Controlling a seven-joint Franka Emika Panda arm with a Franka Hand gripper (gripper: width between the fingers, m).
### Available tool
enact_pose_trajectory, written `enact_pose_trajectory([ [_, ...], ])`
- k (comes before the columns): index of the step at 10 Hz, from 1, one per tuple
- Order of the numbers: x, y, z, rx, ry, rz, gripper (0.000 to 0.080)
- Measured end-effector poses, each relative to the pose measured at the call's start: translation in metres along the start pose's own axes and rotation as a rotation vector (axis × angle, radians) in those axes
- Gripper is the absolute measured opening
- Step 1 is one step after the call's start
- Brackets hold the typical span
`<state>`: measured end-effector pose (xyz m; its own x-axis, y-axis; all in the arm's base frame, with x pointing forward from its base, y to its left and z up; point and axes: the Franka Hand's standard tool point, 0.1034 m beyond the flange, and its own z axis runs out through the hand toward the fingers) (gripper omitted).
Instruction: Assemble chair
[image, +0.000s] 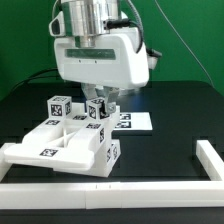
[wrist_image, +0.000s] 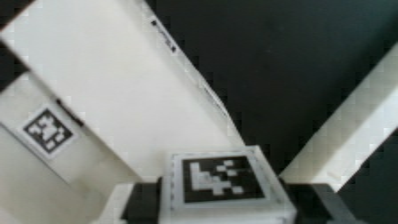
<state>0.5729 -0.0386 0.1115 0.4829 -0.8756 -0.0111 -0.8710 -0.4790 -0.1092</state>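
Non-task items: marker board (image: 133, 121) at 3 o'clock of center, white border rail (image: 215, 165) at 4 o'clock, black table (image: 170, 140).

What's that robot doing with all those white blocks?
The robot arm is building a chair from white plastic parts on a black table. Its pincer is down over the parts, shut on a small tagged cube. The half-built piece sits just below it, with the marker board behind.

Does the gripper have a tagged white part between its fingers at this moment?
Yes: in the wrist view the gripper has its dark fingers on either side of a small tagged cube.
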Motion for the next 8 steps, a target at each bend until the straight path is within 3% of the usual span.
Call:
enact_pose_trajectory([
  [1,-0.0012,-0.0010,0.0001,0.002,-0.001,0.112,0.0282],
  [2,-0.0015,-0.0033,0.0002,0.022,0.005,0.225,0.0284],
  [6,-0.0039,-0.0042,0.0010,0.026,-0.005,0.482,0.0284],
  [8,-0.0058,-0.0048,0.0022,0.044,-0.022,0.705,0.0284],
])
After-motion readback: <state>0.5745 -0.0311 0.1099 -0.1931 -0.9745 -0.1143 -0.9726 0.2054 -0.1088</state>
